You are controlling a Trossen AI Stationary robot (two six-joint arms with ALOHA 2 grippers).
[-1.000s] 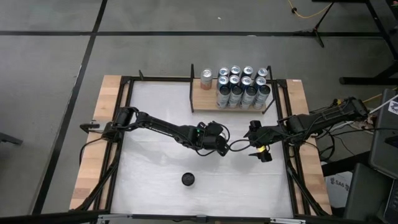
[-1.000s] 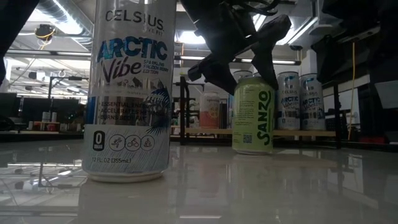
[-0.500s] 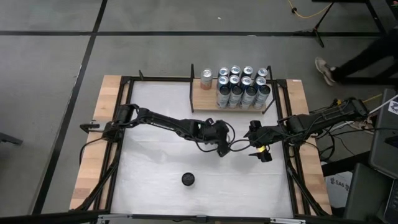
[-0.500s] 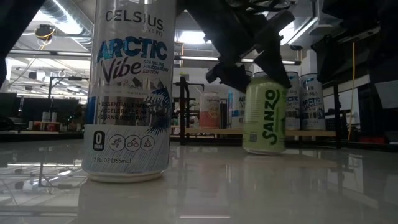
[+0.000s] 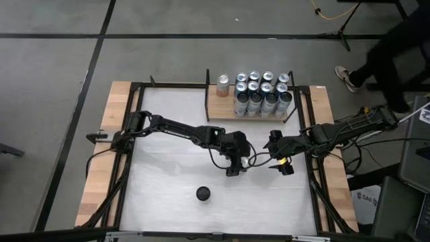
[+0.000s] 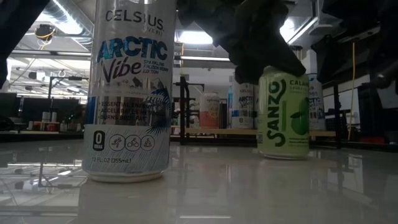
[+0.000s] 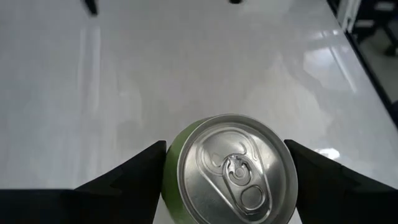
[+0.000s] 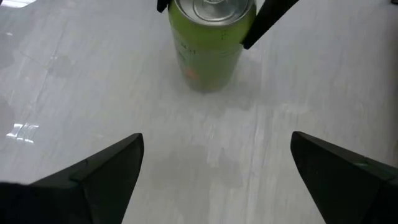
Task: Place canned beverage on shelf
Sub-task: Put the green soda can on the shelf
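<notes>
A green Sanzo can (image 6: 283, 112) stands upright mid-table, right of centre. It also shows in the left wrist view (image 7: 236, 168) and the right wrist view (image 8: 208, 43). My left gripper (image 5: 236, 167) is shut on it from above. My right gripper (image 5: 281, 161) is open and empty, a little to the can's right, with its fingers (image 8: 93, 180) spread wide. The shelf (image 5: 227, 111) stands at the table's far edge. It carries several silver-blue cans (image 5: 262, 94) and one pink can (image 5: 223, 85). My left gripper pinches the green can's upper side wall (image 7: 169, 163) between its two fingers, one on each opposite side just below the rim. The fingers (image 7: 134, 171) point down from above. The can is upright; whether its base rests on the table or hangs just above it, I cannot tell.
A tall Celsius can (image 6: 130, 93) stands near the table's near edge; it shows in the high view (image 5: 204, 193) as a dark disc. A black metal frame (image 5: 306, 134) runs round the table. A person (image 5: 396, 47) is on the floor beyond the far right corner.
My left gripper has gone toward the table's near edge and a little to the right, taking the green can with it; the can stays upright. A person has come into the high view at the far right.
</notes>
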